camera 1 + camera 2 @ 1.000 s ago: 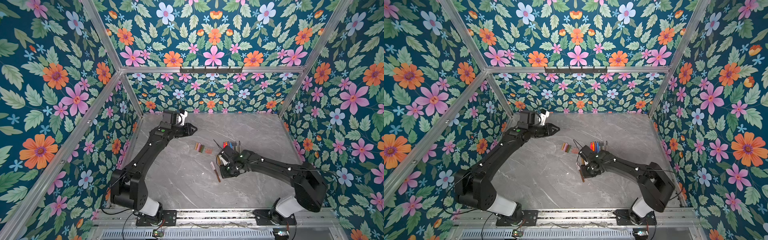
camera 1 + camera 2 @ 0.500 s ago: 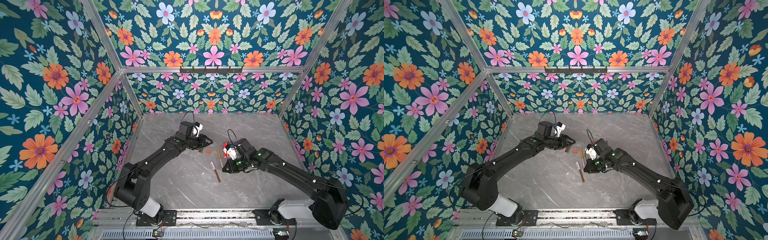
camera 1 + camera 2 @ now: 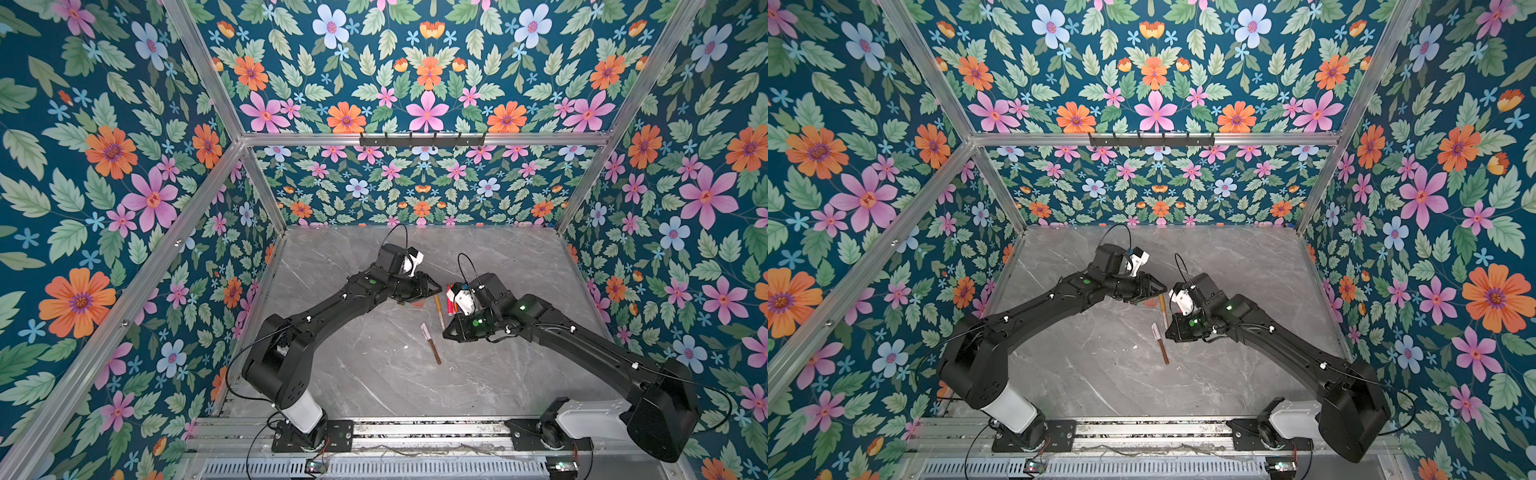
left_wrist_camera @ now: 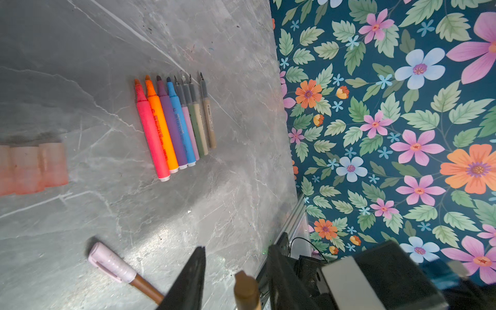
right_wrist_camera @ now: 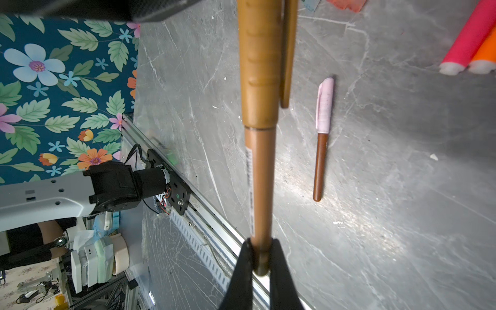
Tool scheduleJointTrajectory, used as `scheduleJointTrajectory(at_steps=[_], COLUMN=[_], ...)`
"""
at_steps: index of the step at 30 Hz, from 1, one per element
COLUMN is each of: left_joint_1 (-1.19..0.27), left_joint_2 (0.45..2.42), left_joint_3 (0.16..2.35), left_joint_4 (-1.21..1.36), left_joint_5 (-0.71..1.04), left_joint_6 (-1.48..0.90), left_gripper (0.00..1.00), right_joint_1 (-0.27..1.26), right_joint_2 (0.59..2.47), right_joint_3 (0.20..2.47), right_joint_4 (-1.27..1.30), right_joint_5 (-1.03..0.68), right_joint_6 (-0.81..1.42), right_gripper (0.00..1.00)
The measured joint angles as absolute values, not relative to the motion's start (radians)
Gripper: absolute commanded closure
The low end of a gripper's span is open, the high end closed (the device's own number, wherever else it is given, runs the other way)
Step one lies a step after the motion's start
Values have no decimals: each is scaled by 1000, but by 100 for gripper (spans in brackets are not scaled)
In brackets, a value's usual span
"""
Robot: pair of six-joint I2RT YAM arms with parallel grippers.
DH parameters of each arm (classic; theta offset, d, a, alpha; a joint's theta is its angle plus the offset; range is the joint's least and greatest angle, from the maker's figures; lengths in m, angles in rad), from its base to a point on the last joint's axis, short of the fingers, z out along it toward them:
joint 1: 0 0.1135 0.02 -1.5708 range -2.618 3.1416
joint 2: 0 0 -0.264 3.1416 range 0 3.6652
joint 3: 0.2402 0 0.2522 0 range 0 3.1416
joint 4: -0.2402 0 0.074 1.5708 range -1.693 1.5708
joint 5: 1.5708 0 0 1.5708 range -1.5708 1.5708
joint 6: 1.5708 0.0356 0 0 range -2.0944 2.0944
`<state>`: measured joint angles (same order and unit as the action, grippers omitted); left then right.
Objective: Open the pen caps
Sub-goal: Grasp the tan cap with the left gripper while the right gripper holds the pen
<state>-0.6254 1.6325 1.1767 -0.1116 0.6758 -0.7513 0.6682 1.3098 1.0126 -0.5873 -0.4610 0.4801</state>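
Gold cap (image 5: 259,67) is sitting on its tan pen (image 5: 260,188), held above mid-table (image 5: 402,214). Right gripper (image 5: 259,257) is clamping the pen's tail end. Left gripper (image 4: 236,252) is straddling the cap tip, jaws apart, with a gap showing. Pink-capped brown pen (image 5: 322,134) is lying nearby. Uncapped pens (image 4: 171,123) and loose peach caps (image 4: 32,169) are lying farther off.

walls (image 3: 124,166): teal floral print | floor (image 3: 374,395): grey marble slab | frame (image 3: 415,139): aluminium rails
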Motion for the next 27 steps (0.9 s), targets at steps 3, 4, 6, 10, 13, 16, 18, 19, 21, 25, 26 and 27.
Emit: scheduleJointTrajectory(at_steps=[3,4,6,10,13,16,18,19,21,25,26,27], left_joint_1=[-636,-642,-650,-655,-658,-662,-666,-666,-665,-664,-664,-664], left_joint_2=[1634,1634,1636,1637,1639,1639,1638,1638,1639,1639,1638,1638], left_joint_3=[1177,1178,1182,1186,1190,1198,1208,1213,1222,1230,1230,1230], left_joint_4=[-112,-113,-112,-112,-113,-110,-111,-115,-129,-142,-146,-150], left_joint_5=[673,673,673,674,673,679,676,674,673,666,664,662], left_joint_6=[-752,-753,-755,-755,-755,-765,-761,-755,-752,-733,-732,-731], left_gripper=[59,59,59,62,75,100,100,100,100,100,100,100], right_joint_1=[668,668,667,666,667,667,667,667,667,661,658,656], right_joint_2=[1327,1332,1338,1351,1355,1361,1368,1368,1366,1358,1356,1355], right_joint_3=[1035,1042,1053,1071,1080,1087,1092,1095,1099,1100,1100,1100], right_joint_4=[-589,-589,-590,-596,-602,-604,-606,-609,-608,-609,-608,-606], right_joint_5=[-437,-430,-418,-407,-399,-392,-388,-388,-382,-359,-358,-354], right_joint_6=[480,480,480,480,480,479,479,479,477,477,479,485], right_gripper=[97,97,97,97,97,97,92,87,79,65,64,64])
